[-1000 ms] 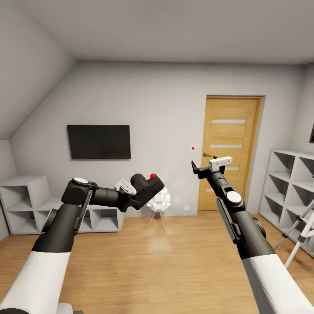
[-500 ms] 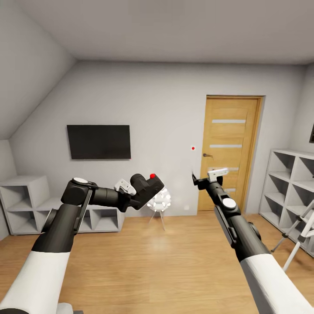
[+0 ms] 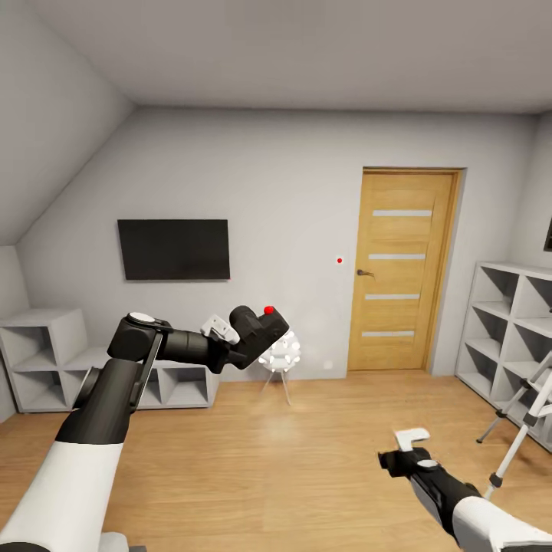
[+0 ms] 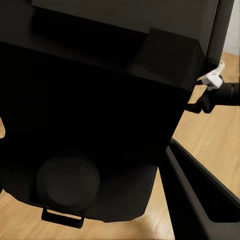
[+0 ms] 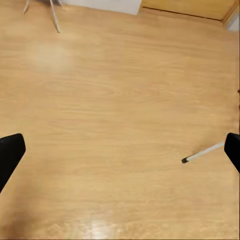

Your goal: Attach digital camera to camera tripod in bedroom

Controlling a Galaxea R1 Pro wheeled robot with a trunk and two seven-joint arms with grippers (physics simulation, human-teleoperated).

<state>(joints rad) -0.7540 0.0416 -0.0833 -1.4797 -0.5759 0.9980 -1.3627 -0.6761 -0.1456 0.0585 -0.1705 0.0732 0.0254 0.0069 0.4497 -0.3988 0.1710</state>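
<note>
Left gripper [image 3: 244, 343]: extending at chest height toward the far wall, clamping around the digital camera [image 3: 259, 331]. The camera is sitting tilted in the grip, its red round button [image 3: 268, 310] facing up and its lens barrel pointing up and to the left. In the left wrist view the camera body [image 4: 95, 115] is looming close and dark, a round knob [image 4: 68, 180] showing on its face and one black gripper finger [image 4: 200, 200] running alongside it.

Right gripper [image 3: 400, 452]: hanging low over the floor at the lower right of the head view. In the right wrist view its two black fingertips [image 5: 10, 155] are standing wide apart at opposite edges, gripping nothing, with bare plank floor [image 5: 120, 115] lying between them.

Camera tripod [image 3: 521, 414]: standing at the right edge of the head view, just in front of the white cube shelves [image 3: 510, 337], well apart from the camera. Only its silver-grey legs with black joints are showing. One leg tip [image 5: 202, 153] is appearing near the right gripper in the right wrist view.

Room fittings: oak door [image 3: 402, 268] with frosted strips standing shut on the far wall; black wall television [image 3: 174, 249] hanging left of it; low white cube shelf [image 3: 54, 356] sitting beneath the sloped ceiling; small white ball-cluster lamp [image 3: 280, 356] standing on thin legs beyond the camera.
</note>
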